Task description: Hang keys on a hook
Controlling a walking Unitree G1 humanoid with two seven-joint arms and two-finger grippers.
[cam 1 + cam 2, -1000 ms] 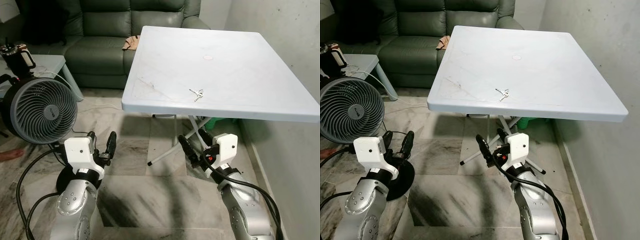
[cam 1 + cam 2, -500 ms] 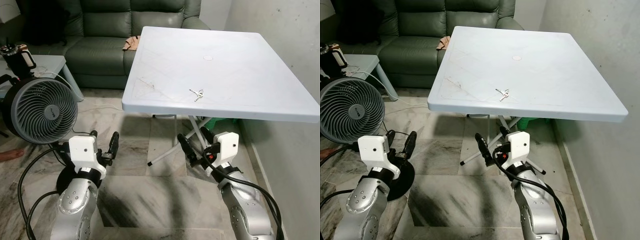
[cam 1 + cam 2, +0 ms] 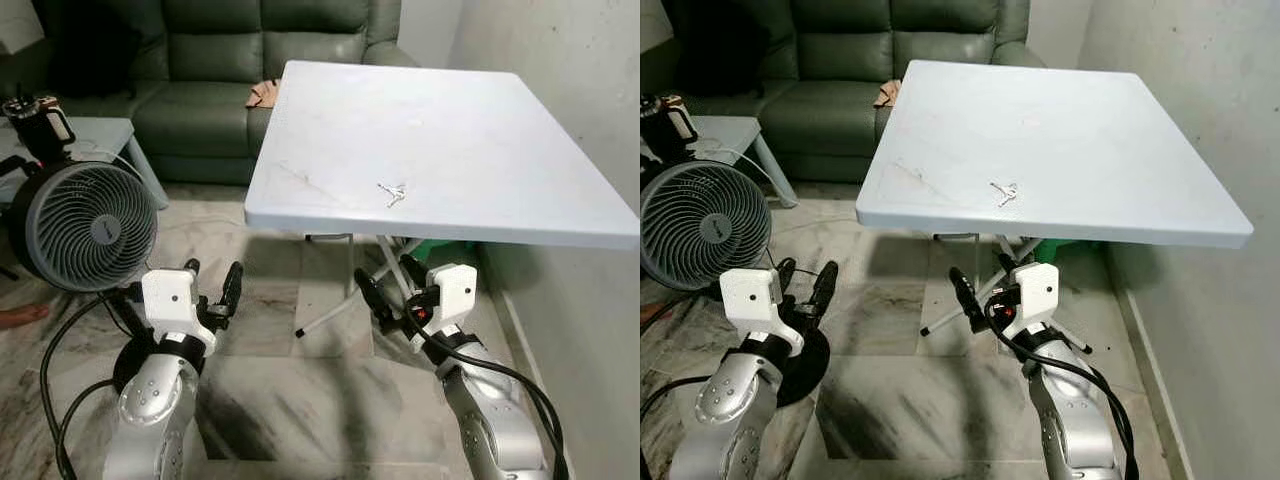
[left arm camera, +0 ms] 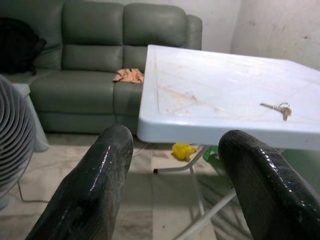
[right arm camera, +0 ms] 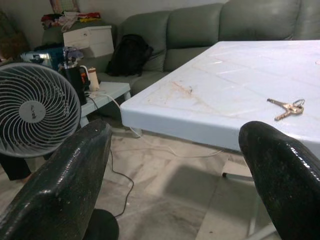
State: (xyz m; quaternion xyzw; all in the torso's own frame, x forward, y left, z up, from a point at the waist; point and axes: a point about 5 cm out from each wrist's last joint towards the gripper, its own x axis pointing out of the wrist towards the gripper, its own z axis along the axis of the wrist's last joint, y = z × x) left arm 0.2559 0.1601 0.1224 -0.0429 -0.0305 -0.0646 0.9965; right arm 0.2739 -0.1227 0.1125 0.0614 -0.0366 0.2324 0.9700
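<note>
Bunch of keys (image 3: 392,191) lying on the white counter (image 3: 480,110) at frame centre near its front edge, left claw (image 3: 211,287) lower left and right claw (image 3: 384,286) lower centre, both spread and empty below the counter, round fan (image 3: 90,225) at left, green sofa (image 3: 215,60) upper left

Keys (image 3: 392,192): small bunch of metal keys on a ring, silvery to brass in tone. Lying flat on the top of the white folding table (image 3: 480,120), loose, touching nothing else. Placed near the table's front edge, roughly midway along it. Blades splayed away from the ring, which lies on the wall side.
</note>
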